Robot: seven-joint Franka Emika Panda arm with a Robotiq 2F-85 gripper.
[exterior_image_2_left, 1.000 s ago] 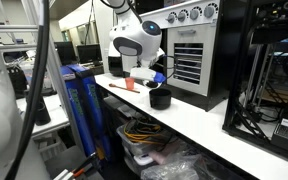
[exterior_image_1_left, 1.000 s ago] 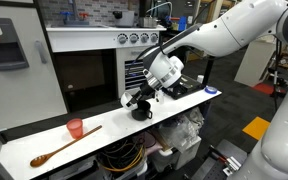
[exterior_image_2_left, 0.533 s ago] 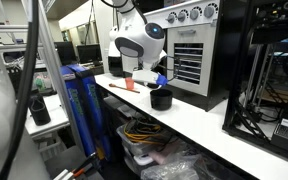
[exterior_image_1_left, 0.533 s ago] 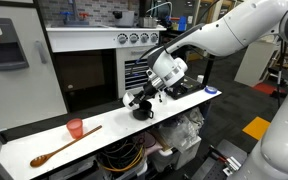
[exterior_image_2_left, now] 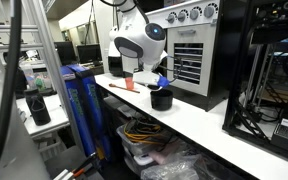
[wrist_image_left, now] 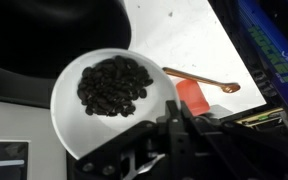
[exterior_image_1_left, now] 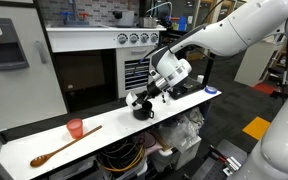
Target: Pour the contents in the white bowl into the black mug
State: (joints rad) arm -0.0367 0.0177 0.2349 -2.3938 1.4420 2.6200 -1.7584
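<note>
Our end effector (wrist_image_left: 174, 115) is clamped tight on the near rim of the white bowl (wrist_image_left: 69, 125). It holds the bowl off the desk (exterior_image_1_left: 104, 135), with the pile of dark pieces (wrist_image_left: 112, 85) all inside and gathered toward one side of the tilted bowl in the wrist view.

In both exterior views the bowl hangs just above the black mug (exterior_image_1_left: 142, 113), which stands upright on the desk. We cannot tell from these angles whether the bowl's far lip is truly over the opening or a little to one side.

We judge the step in hand to be lining up and starting the tip. To do it well, we should:

- bring the lip opposite our grip over the middle of the mug (exterior_image_2_left: 161, 98) first
- keep that lip low and near the mug's mouth
- roll the wrist slowly, so the pieces slide out in a narrow stream

The bowl is about as wide as the mug, so a fast tilt could send pieces over the sides. The grip is on the rim alone, so we should avoid jerks that might let the bowl swivel.

The pink-red cup (wrist_image_left: 190, 93) and the wooden spoon (wrist_image_left: 199, 80) lie well apart from the mug and need no attention.
</note>
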